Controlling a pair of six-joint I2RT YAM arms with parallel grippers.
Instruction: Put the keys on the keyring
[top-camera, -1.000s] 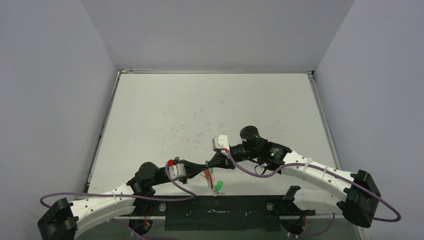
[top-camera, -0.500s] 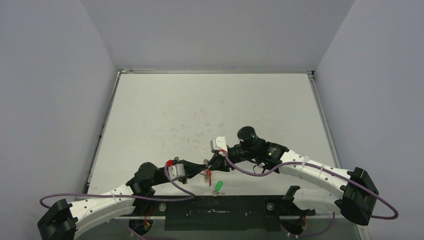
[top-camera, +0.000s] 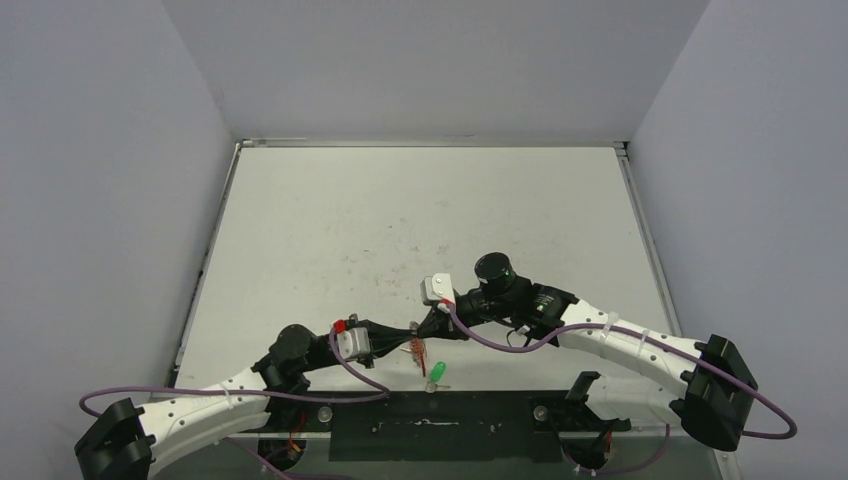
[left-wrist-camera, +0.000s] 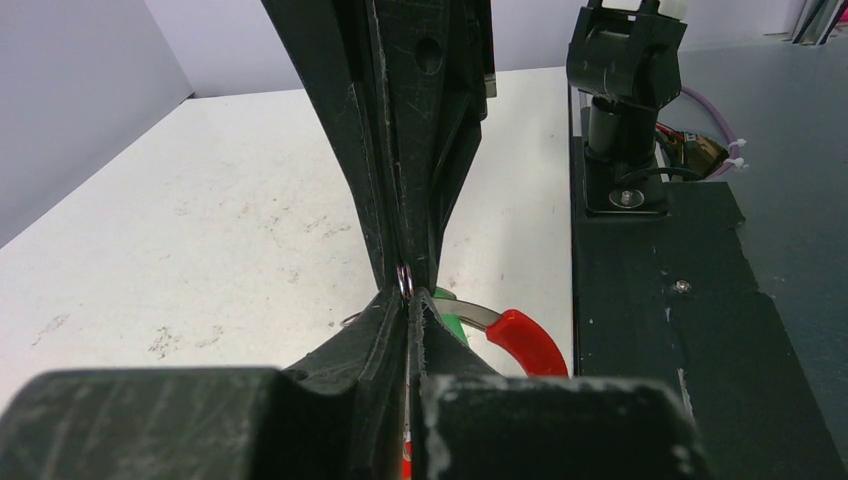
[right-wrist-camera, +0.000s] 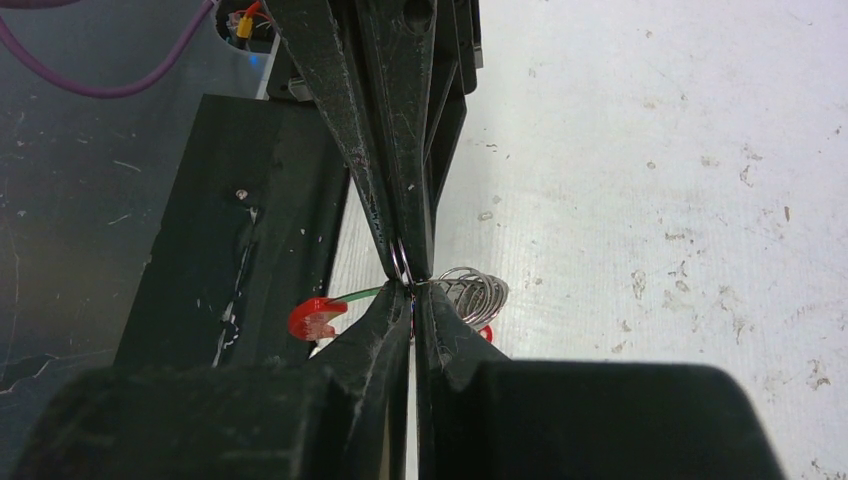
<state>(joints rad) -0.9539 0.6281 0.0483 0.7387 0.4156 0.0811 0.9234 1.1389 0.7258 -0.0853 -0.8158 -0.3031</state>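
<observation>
With left fingers (left-wrist-camera: 384, 332) clamped on the keyring (right-wrist-camera: 472, 293) and right fingers (right-wrist-camera: 381, 330) closed tip to tip against them, it seems best to hold the left still and work the right gently, with no tugging.

green key (top-camera: 436, 371) on white table (top-camera: 400, 220)

Shiny silvery coiled metal on the keyring (right-wrist-camera: 476, 293), with a glossy red sleeve; the key (top-camera: 437, 371) has a smooth bright green plastic head. Left gripper (left-wrist-camera: 407, 303) and right gripper (right-wrist-camera: 411, 292) are matt black plastic, finely scratched. Table (top-camera: 400, 220) is matt white with dark scuffs; base plate (left-wrist-camera: 660, 330) is matt black and scratched.
</observation>
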